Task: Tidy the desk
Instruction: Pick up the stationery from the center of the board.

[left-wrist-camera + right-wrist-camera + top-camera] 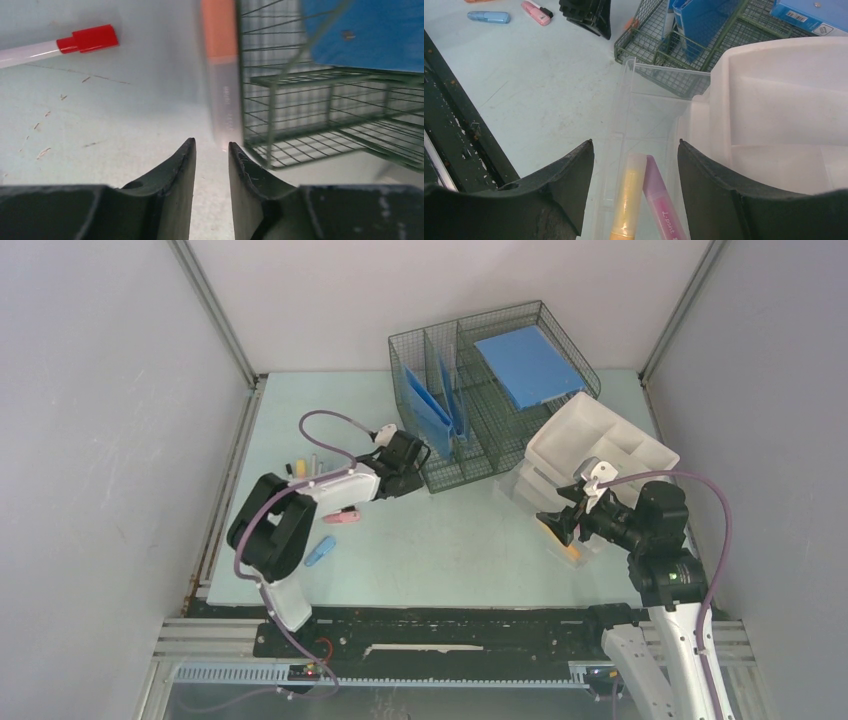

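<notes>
On the pale mint-green desk (440,540) my left gripper (405,465) sits low at the front left corner of the green wire basket (480,390). In the left wrist view its jaws (212,145) are narrowed but apart, with bare desk between them. An orange-capped marker (220,60) lies along the basket side, its near end right at the fingertips. My right gripper (634,145) is open above a clear drawer (644,115). In that drawer lie a yellow-orange highlighter (629,200) and a pink highlighter (661,200), neither of them held.
A white drawer organizer (600,445) stands beside the basket, which holds blue folders (525,365). Loose on the desk are a pink highlighter (343,517), a blue highlighter (320,551), a red-capped pen (87,39) and several pens (300,465) at the left. A black rail (450,625) runs along the near edge.
</notes>
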You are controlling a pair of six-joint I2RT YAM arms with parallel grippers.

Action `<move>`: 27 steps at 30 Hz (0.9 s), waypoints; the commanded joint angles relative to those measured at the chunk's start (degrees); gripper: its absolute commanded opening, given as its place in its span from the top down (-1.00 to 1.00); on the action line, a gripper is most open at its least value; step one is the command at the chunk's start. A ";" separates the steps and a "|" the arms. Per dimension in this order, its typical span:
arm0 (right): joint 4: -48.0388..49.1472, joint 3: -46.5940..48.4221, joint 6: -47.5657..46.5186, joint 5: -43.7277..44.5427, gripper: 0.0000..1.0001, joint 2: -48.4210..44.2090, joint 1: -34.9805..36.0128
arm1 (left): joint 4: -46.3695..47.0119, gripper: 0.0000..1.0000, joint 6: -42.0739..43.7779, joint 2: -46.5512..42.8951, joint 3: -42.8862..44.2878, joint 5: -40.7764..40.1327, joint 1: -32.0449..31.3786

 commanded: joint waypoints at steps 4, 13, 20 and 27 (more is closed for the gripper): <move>0.35 1.34 -0.23 0.25 -0.40 -0.48 0.60 | -1.94 0.24 0.12 5.20 4.36 5.36 2.70; 0.24 1.29 -0.36 0.18 -0.39 -0.59 0.72 | 0.98 0.13 0.90 8.78 4.97 11.19 4.71; 0.24 1.34 -0.47 0.25 -0.39 -0.44 0.80 | 4.95 0.11 2.43 5.55 1.34 12.54 4.90; 0.24 1.34 -0.49 0.25 -0.39 -0.51 0.98 | 8.31 0.11 3.28 0.40 -3.06 11.32 4.90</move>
